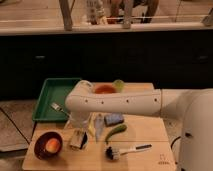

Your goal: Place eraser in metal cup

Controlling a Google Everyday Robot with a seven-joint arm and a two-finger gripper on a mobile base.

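You are hovering the gripper [79,131] low over the front-left of the table [150,131], right above the cup [80,141], and its fingers are standing spread rather than pinching anything. The eraser [76,139] is lying as a pale block at the cup, seemingly resting in or across its rim, though you cannot be sure how deep it is sitting. So you are looking at a placement that appears essentially done, leaving only lifting the arm clear and confirming the eraser is settled inside.
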